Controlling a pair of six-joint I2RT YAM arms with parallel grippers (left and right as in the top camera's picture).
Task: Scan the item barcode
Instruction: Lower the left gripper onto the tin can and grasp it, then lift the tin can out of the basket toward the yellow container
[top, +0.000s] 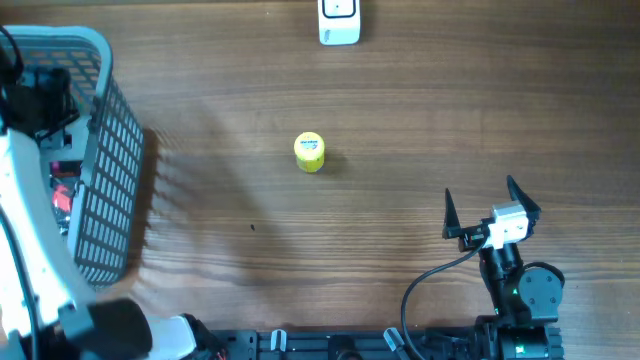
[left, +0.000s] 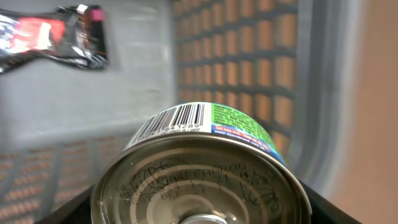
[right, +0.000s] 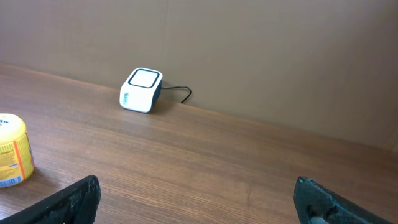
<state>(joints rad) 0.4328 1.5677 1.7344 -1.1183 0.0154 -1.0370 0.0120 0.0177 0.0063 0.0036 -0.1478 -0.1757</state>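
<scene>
— What's on the far left?

— In the overhead view the grey basket (top: 100, 150) fills the left edge, and my left arm (top: 30, 230) reaches down into it. The left wrist view shows the left gripper (left: 199, 208) clamped on a tin (left: 199, 180) inside the basket, with a dark finger (left: 71, 211) at each lower corner.

— Can you read the tin?

— The barcode (left: 175, 121) faces up, just left of a green label (left: 239, 124) with a blue strip. I can't read its digits or the code stamped on the lid; they're too blurred. A red and black packet (left: 53, 34) lies at the upper left of that view.

— And further right?

— Overhead, a yellow jar (top: 309, 152) stands on the table (top: 400, 120) near the middle, its print too small to read. The white scanner (top: 339, 20) sits at top centre, with a small blue mark on its side and a cable (right: 183, 94) behind it. My right gripper (top: 492, 205) is at the lower right, jaws spread wide and holding nothing, well apart from both.
</scene>
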